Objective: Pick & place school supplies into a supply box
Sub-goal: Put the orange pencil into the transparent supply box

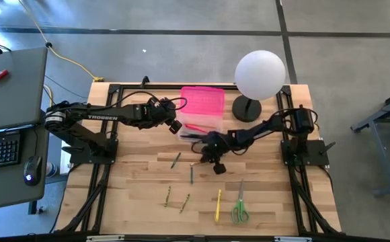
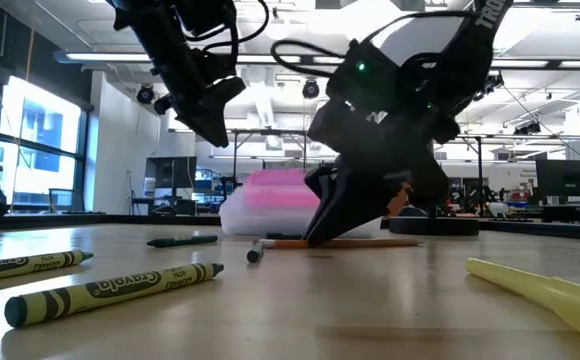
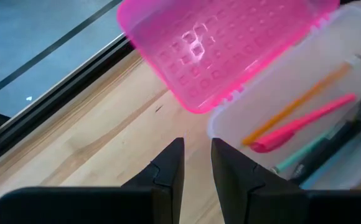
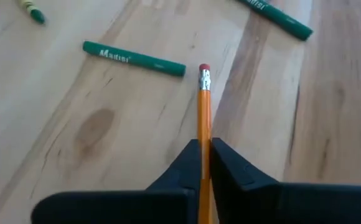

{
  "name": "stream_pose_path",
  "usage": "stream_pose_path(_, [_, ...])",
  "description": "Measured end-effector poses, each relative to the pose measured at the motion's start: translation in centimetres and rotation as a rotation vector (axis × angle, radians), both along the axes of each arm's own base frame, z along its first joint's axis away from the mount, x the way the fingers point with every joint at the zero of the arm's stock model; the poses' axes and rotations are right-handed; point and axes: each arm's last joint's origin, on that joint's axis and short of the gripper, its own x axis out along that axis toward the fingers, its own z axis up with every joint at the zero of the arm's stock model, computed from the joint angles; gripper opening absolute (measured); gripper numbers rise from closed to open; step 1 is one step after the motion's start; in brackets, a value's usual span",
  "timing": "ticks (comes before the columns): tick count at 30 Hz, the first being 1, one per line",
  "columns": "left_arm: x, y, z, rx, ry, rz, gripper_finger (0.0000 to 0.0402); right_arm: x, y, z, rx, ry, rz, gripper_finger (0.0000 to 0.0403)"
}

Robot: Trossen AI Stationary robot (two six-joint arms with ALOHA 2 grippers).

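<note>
The right claw (image 4: 204, 152) is starting to open at a thin orange pencil (image 4: 203, 106) low over the wooden counter (image 1: 269, 202), centre frame. The left claw (image 3: 196, 165), slightly parted and empty, hovers by the clear pink-lidded plastic box (image 1: 202, 111), upper centre.

The box (image 1: 200, 115) sits at the counter's (image 1: 141, 215) back beside the lamp (image 1: 258, 77), the left hand (image 1: 175, 126) just left of it, the right hand (image 1: 205, 153) in front, scissors (image 1: 240, 205) near the front edge.

Glossy translucent plastic supply box (image 3: 330, 81), textured pink lid (image 3: 218, 43), matt wooden table (image 4: 106, 137).
</note>
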Motion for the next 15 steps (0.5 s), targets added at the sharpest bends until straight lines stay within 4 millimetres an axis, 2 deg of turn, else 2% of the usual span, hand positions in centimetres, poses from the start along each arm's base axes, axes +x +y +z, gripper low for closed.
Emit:
stream_pose_path(5, [0.0,0.0,0.0,0.000,0.000,0.000,0.0113,0.0,1.9,0.0,-0.089,-0.003,-0.122,0.0035])
stream_pose_path(9, [0.0,0.0,0.0,-0.001,-0.001,0.001,0.0113,0.0,2.5,0.4,-0.165,-0.038,-0.113,0.0056])
stream_pose_path(15, [0.0,0.0,0.0,-0.016,-0.005,-0.011,0.0113,-0.1,2.7,1.0,-0.093,-0.031,-0.170,0.0068])
